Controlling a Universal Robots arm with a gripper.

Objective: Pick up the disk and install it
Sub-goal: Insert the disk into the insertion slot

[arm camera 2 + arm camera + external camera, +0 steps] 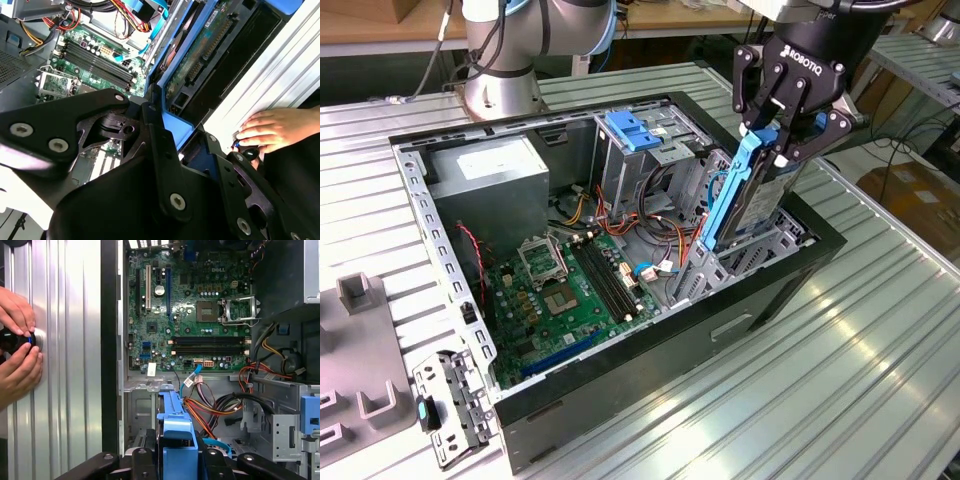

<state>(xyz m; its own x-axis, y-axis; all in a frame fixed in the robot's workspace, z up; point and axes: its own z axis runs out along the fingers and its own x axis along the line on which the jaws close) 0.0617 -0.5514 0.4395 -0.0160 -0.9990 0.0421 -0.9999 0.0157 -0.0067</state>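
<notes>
In the middle of the exterior view lies the open computer case (650, 385), its motherboard (570, 285) bare. Farther back, toward two o'clock, the disk (748, 205) stands on end, its lower end at or just inside the drive bay (782, 240), with the gripper (775, 140) clamped on its top. The step looks best done with the blue rails square to the bay guides and a straight downward press, clear of the orange cables (620, 218).

In the exterior view, the arm (500, 70) stands on its base at 11 o'clock. The black gripper (788, 132) hangs at 1 o'clock, pointing down, pinching the disk (748, 195) tight.
</notes>
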